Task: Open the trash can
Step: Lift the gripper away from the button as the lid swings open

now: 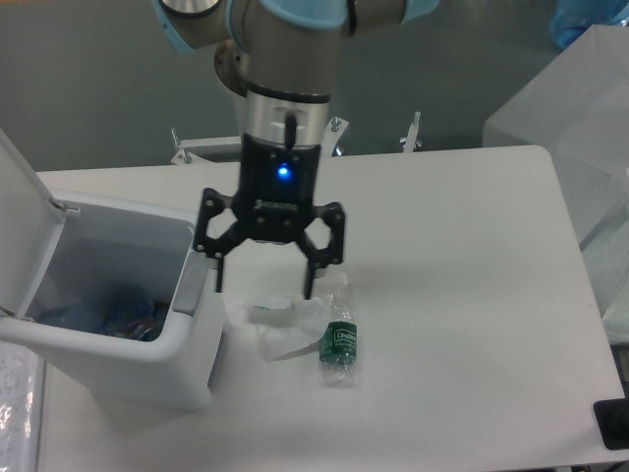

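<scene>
One bin at the far left: trash can (pixel 147 369), white and boxy, sitting at the table's (pixel 472 324) left edge. Lid (pixel 22 236) swung up and back on the far-left side, standing near upright. Mouth wide open, bluish rubbish dimly visible inside. Grey latch strip (pixel 190 285) along the can's right rim, facing the arm.

Just right of that rim: gripper (pixel 262 292), pointing down at a slant, fingers spread apart and holding nothing. Left fingertip just beside the latch strip, apparently apart from it; contact hard to rule out from this angle. Can therefore lying immediately left of the gripper, long side running away to the left.

Below the right fingertip: crumpled white wrapper (pixel 280 329), then small clear bottle (pixel 339 339) with green label, lying on its side.

Judging from the raised lid, opening looks done; only retreat up and rightward seemingly needed, without clipping the rim.
</scene>
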